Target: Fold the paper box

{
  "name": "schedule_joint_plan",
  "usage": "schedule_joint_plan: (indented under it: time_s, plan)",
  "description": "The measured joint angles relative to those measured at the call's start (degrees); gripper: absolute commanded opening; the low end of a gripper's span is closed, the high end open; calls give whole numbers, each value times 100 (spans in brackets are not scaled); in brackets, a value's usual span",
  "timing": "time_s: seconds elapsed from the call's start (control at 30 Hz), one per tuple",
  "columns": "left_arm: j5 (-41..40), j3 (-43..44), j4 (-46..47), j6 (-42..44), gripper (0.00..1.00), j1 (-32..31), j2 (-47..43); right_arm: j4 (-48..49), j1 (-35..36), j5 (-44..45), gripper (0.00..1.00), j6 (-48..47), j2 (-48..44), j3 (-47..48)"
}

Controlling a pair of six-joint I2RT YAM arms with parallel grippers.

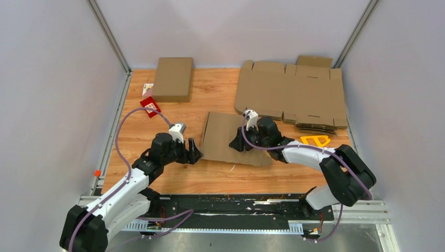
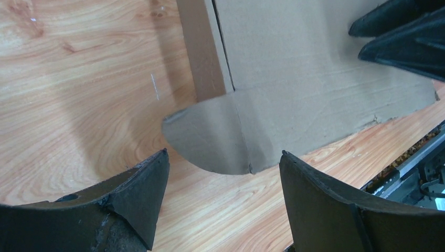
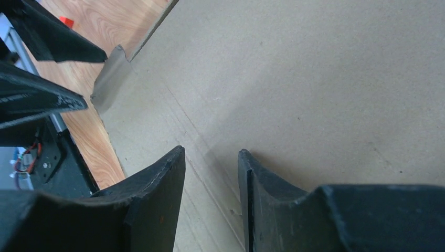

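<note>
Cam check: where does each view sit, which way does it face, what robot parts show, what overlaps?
Top external: above and behind the arms, facing down on the table; both arms, left gripper, right gripper show.
Left wrist: on the left arm, facing down at the box's rounded flap; own fingers at bottom.
Right wrist: on the right arm, facing down on a box panel; own fingers at bottom.
Shared: both wrist views show the box and the other arm's fingers.

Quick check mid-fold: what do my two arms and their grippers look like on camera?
The left arm and right arm have white links, black joints and a looping purple cable each. The left gripper and right gripper are black, with broad, scuffed fingers.
</note>
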Motion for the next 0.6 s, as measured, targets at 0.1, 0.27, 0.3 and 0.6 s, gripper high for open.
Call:
schedule_joint_plan:
  time_s: [0.1,0.27,0.3,0.6]
  plan:
    - [42,0,-7,-2,84,0,201,74,-162,-258,39,146,286,195]
    - [133,0,-9,-2,82,0,393,227,-400,-719,39,404,562,326]
    - [133,2,-9,0,82,0,402,234,-417,-750,39,422,566,326]
    - [-479,461,-352,85,84,0,31,238,-424,-761,40,426,564,326]
